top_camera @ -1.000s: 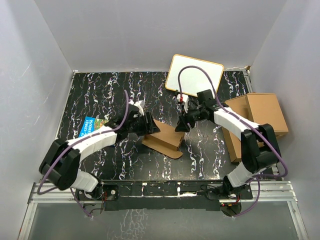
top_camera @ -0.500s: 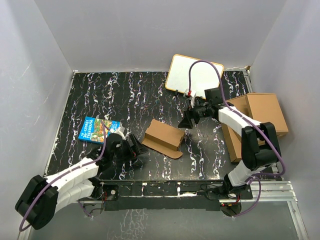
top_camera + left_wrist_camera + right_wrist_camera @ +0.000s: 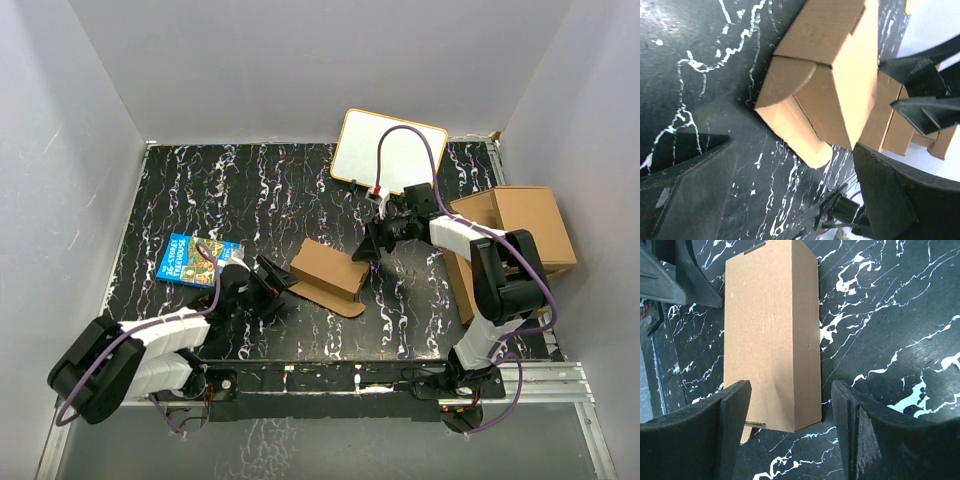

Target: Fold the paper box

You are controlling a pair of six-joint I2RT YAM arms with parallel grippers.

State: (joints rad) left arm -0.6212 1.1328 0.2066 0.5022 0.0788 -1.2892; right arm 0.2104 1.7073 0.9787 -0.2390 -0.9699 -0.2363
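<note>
Mid-table, the box [image 3: 328, 270] lies between the left gripper [image 3: 275, 288], just to its left, and the right gripper [image 3: 364, 250], at its far right end. A book [image 3: 195, 258] lies to the left on the table [image 3: 200, 190], a whiteboard [image 3: 388, 152] behind, and stacked cartons [image 3: 520, 235] at the right edge.

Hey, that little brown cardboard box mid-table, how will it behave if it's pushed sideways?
The paper box looks hollow and thin-walled, so it's probably light and would slide on the smooth table. Its open flap lies flat on the table, so it may hinge or drag. A hard squeeze would likely buckle the walls.
</note>
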